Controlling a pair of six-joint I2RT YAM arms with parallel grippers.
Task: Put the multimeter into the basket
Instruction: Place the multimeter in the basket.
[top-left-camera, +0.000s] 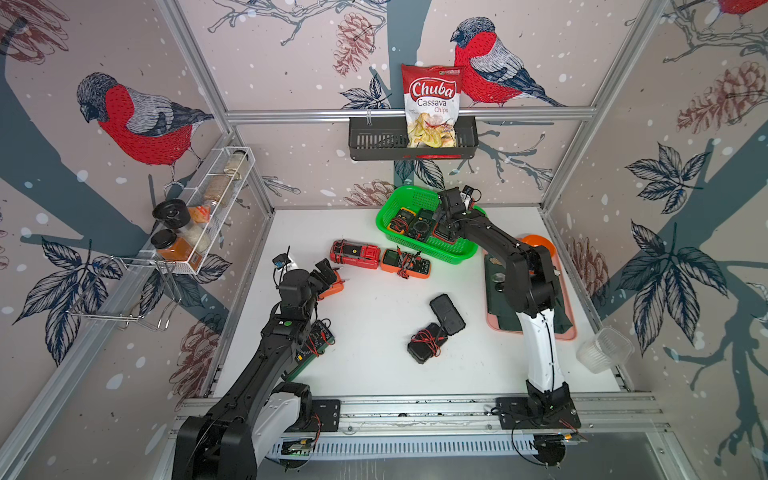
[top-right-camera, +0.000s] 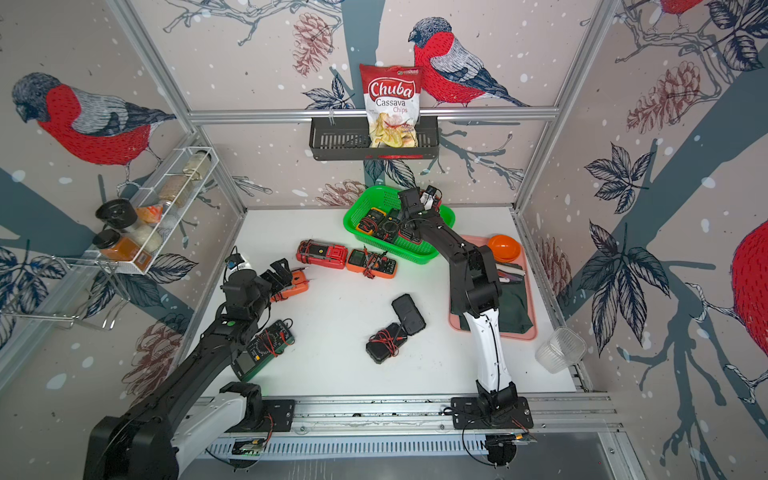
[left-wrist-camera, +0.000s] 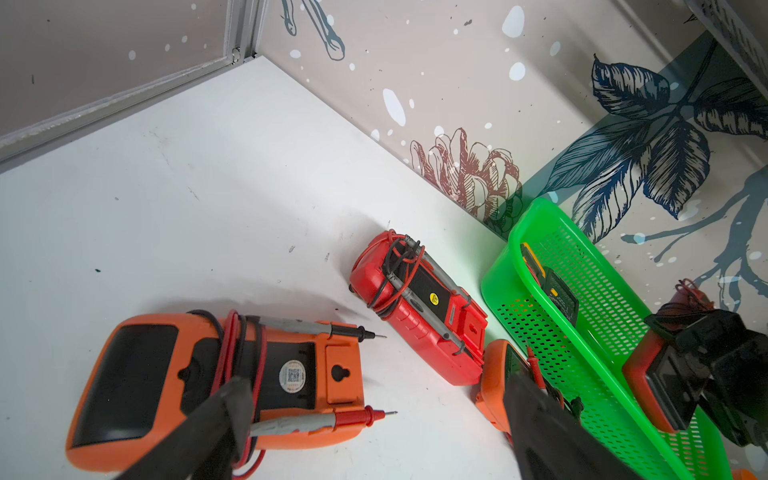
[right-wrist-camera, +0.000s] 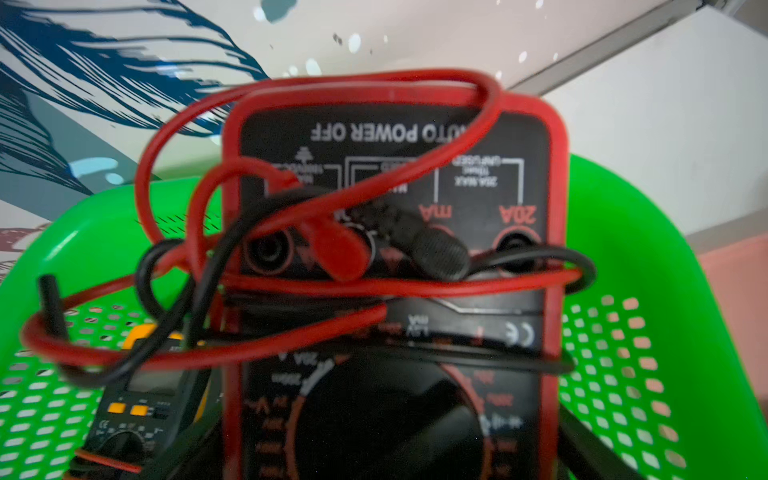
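Right gripper (top-left-camera: 441, 227) seems clamped on red multimeter (right-wrist-camera: 478, 324) inside the basket (top-left-camera: 381, 222); left gripper (top-left-camera: 328, 272), well apart from basket, jaws apart over orange multimeter (left-wrist-camera: 340, 386)

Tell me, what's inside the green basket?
Three multimeters show in the basket: a yellow-edged multimeter, a dark multimeter and a red multimeter gripped by the right gripper. The right arm covers part of the basket, so anything there is hidden.
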